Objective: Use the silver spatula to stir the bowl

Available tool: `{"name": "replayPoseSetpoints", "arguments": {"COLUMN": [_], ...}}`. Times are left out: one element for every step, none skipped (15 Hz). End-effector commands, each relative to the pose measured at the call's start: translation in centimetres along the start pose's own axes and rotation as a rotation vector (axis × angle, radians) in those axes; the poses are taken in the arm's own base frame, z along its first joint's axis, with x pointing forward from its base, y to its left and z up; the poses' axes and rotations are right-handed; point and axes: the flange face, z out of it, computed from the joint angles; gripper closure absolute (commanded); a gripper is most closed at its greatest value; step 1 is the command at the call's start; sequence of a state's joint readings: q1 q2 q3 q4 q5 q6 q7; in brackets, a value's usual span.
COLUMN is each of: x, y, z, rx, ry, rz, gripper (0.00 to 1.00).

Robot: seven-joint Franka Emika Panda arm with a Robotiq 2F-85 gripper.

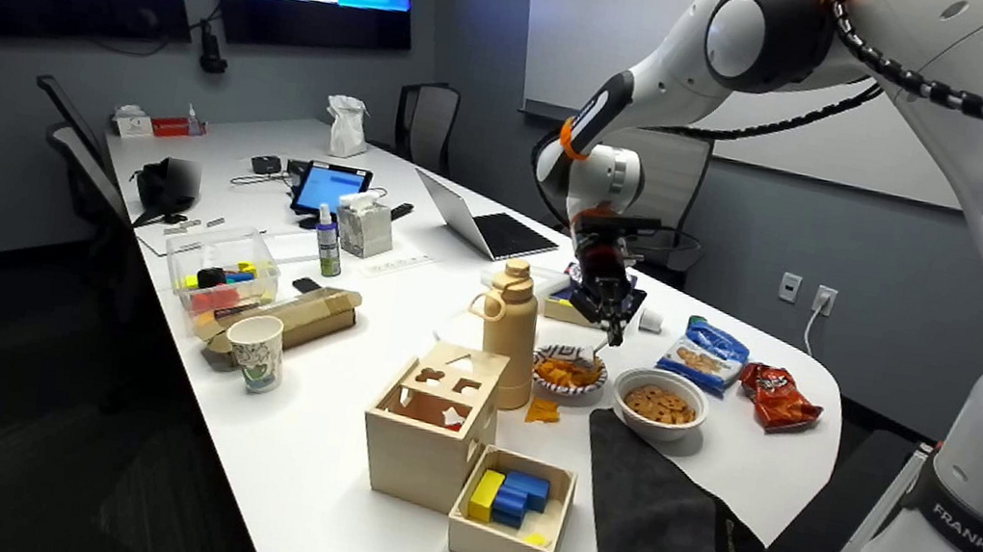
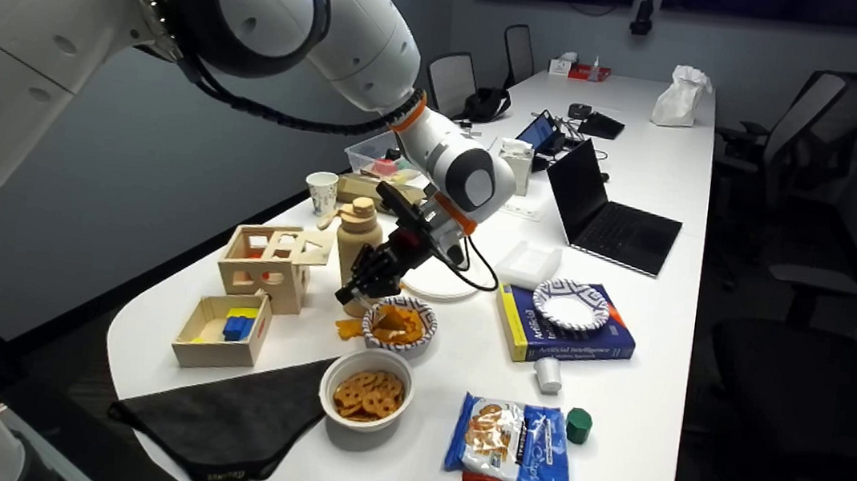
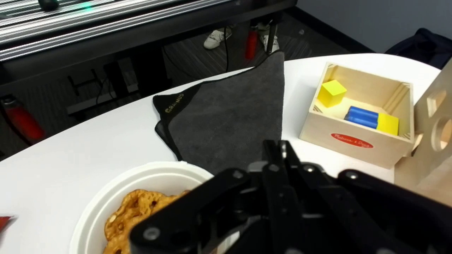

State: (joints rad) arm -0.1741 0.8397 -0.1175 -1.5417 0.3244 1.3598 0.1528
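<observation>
A small bowl with a black-and-white pattern holds orange chips. It also shows in an exterior view. My gripper is above its edge, pointing at a slant, and also shows in an exterior view. It is shut on the silver spatula, whose blade reaches down into the chips. In the wrist view the spatula can't be made out. The blade and the patterned bowl are hidden there by the gripper.
A white bowl of pretzel crisps stands beside the patterned bowl. A tan bottle stands close on its far side. A wooden block box, a dark cloth, a book with a plate and snack bags are around.
</observation>
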Motion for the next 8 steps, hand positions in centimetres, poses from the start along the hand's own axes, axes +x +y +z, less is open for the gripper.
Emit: {"name": "replayPoseSetpoints", "arguments": {"x": [0.3,0.7,1.0,1.3,1.6,1.8,1.9,2.0], "y": [0.8,1.1,1.5,2.0,2.5,3.1,3.6,4.1], "z": [-0.6,-0.5,-0.3,-0.1,0.2,0.5,0.7,1.0], "rx": [0.007,0.018,0.032,0.050,0.060,0.072,0.082,0.090], "ry": [0.074,0.086,0.094,0.102,0.119,0.141,0.157,0.171], "rz": [0.013,0.006,-0.003,-0.019,-0.030,-0.048,-0.068,-0.088], "gripper": [0.99,0.99,0.99,0.99,0.99,0.99,0.99,0.99]}}
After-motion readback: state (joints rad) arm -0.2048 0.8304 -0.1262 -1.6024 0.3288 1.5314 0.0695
